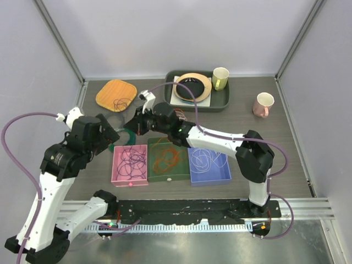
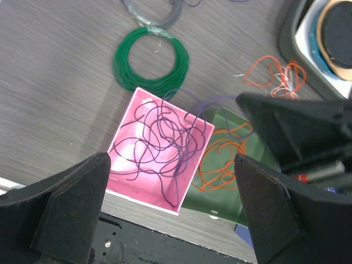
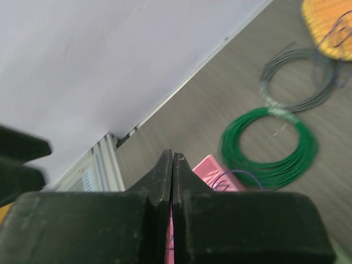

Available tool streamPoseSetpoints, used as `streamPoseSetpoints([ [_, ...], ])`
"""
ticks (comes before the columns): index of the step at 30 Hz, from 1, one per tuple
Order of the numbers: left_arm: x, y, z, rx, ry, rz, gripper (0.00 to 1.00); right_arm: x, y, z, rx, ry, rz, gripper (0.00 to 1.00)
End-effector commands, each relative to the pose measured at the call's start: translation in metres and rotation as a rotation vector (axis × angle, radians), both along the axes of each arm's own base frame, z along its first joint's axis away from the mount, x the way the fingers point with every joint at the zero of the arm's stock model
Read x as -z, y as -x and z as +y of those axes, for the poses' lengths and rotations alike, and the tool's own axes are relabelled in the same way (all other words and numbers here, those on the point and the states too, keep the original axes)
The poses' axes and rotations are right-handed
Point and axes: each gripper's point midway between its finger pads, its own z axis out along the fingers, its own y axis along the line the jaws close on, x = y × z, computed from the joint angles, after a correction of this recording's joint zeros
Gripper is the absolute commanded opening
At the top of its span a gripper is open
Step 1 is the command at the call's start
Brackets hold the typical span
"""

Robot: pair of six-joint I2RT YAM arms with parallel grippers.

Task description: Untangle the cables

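Robot lab cell: white panel walls (image 1: 181, 33), metal corner posts (image 1: 60, 39), grey table (image 1: 275, 148), mounting rail (image 1: 308, 204) along near edge.

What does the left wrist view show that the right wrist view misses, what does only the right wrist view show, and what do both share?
Only left wrist: the orange cables lying in the green box. Only right wrist: the white wall and the wooden board. Both: the green ring, the pink box and some purple cable.
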Motion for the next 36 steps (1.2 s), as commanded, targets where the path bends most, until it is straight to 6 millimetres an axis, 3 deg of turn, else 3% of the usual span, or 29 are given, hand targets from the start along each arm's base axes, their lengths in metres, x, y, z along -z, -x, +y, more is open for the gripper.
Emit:
streamPoseSetpoints([
  [1,0.013,-0.005,0.015,-0.133,-0.029,0.016,1.0,-0.009,0.046,0.018,-0.095,-0.052,-0.011,0.01],
  [4,0.016,-0.003,0.022,-0.168,-0.042,0.014,1.0,0.018,0.056,0.018,-0.08,-0.021,0.027,0.01],
  [12,0.032,-0.007,0.018,-0.166,-0.04,0.03,1.0,0.098,0.044,0.012,0.012,0.126,0.098,0.01],
  [17,0.04,-0.015,0.01,-0.15,-0.024,0.041,1.0,0.11,0.032,0.012,0.036,0.236,0.023,0.01],
  [21,0.049,-0.022,0.005,-0.142,-0.02,0.058,1.0,0.135,0.027,0.006,0.054,0.355,0.009,0.04],
  [24,0.05,-0.028,0.005,-0.148,-0.033,0.058,1.0,0.134,0.033,0.008,0.029,0.374,-0.008,0.12],
  [29,0.052,-0.038,0.002,-0.146,-0.032,0.058,1.0,0.126,0.042,0.007,-0.018,0.368,-0.012,0.38],
  [36,0.051,-0.064,-0.005,-0.112,0.033,0.034,1.0,0.073,0.05,0.002,-0.03,0.257,-0.061,0.58],
])
